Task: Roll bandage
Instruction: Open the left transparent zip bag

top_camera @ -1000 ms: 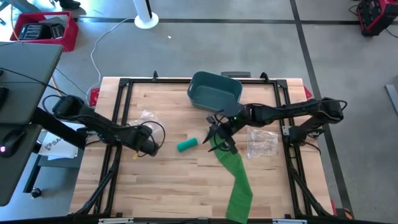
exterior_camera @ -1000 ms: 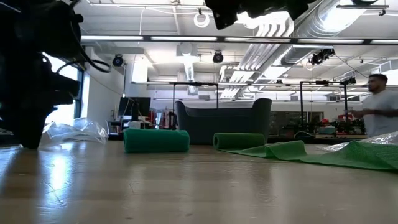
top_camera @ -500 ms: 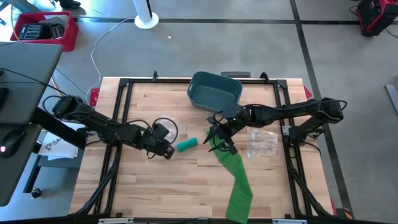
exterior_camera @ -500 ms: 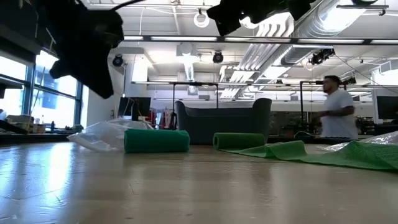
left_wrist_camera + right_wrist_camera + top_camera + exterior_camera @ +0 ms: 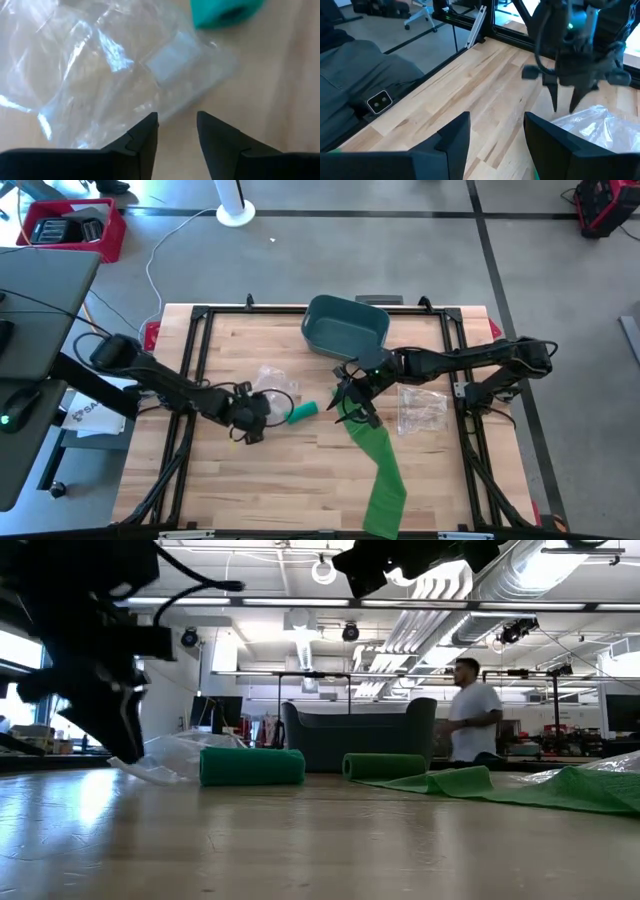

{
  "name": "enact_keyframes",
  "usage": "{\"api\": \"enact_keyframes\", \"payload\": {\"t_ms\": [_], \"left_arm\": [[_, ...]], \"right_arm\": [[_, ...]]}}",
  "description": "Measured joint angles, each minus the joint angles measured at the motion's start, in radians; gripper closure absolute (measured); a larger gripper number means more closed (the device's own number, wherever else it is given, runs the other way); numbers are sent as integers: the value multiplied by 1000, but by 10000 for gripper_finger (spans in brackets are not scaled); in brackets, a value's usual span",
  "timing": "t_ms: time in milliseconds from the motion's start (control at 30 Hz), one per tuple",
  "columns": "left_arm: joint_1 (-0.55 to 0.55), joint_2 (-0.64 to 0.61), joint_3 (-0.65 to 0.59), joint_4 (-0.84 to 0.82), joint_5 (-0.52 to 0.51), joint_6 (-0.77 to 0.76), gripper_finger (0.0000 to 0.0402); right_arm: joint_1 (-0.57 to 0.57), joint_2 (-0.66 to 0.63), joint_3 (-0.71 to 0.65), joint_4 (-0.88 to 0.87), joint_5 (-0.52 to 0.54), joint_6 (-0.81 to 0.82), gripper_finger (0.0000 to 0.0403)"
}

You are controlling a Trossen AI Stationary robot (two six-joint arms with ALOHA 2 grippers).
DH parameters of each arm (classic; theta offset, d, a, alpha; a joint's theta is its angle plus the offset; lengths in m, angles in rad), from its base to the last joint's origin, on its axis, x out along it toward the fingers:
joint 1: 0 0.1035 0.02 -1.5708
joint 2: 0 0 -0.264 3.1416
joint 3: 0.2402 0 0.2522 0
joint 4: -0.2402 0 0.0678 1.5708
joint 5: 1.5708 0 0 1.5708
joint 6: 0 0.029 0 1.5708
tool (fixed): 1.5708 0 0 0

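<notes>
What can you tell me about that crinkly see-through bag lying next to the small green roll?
The clear plastic bag is an empty-looking, crumpled wrapper of thin glossy film, with a whitish rectangular patch on it. It lies flat and wrinkled on the wooden table, just left of the rolled green bandage; whether the two touch I cannot tell. The left gripper is right at its edge, fingers apart and pointing at the film, with nothing between them.

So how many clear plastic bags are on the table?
2: one plastic bag beside the left gripper, another plastic bag on the table's right side, near the right arm.
</notes>
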Motion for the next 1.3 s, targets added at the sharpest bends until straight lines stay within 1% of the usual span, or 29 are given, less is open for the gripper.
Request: {"api": "enact_keyframes", "payload": {"t_ms": [67, 133, 200, 267, 367, 433, 467, 533, 633, 700, 767, 867, 1000, 1067, 1133, 1200, 1300], "left_arm": [[29, 25, -39, 112, -2, -16, 264], [56, 55, -75, 197, 28, -42, 266], [73, 83, -92, 249, 61, -82, 277], [78, 104, -92, 270, 82, -125, 299], [73, 102, -92, 267, 107, -176, 356], [65, 80, -95, 245, 120, -237, 388], [61, 63, -98, 232, 127, -272, 393], [50, 20, -100, 214, 125, -348, 390], [33, -60, -109, 136, 82, -483, 397], [21, -118, -104, 130, 40, -559, 400], [9, -172, -104, 138, 4, -604, 400], [-1, -243, -104, 206, -20, -615, 401], [-10, -307, -103, 298, -64, -563, 401], [-11, -325, -102, 318, -64, -530, 401], [-11, -328, -101, 297, -24, -489, 401], [-12, -316, -102, 256, 17, -480, 400], [-12, -282, -102, 176, 95, -450, 386]], "right_arm": [[0, 0, 0, 0, 0, 0, 226], [0, 0, 0, 0, 0, 3, 226], [0, 0, 0, 0, 0, 7, 226], [0, 0, 0, 0, 0, 7, 226], [0, 0, 0, -2, 1, 7, 226], [0, 1, 0, 2, 0, 7, 226], [0, 1, 0, 5, 1, 7, 226], [0, 1, 0, 6, 0, 7, 226], [0, 6, 0, 11, 10, -6, 226], [0, 16, 0, 18, 59, -31, 226], [5, 35, 0, 21, 121, -62, 226], [13, 78, 0, 73, 161, -129, 226], [31, 150, 0, 192, 180, -207, 226], [34, 184, 0, 231, 192, -236, 226], [32, 205, 0, 259, 207, -234, 226], [32, 214, 0, 253, 210, -221, 226], [30, 216, 0, 244, 209, -179, 226]]}}
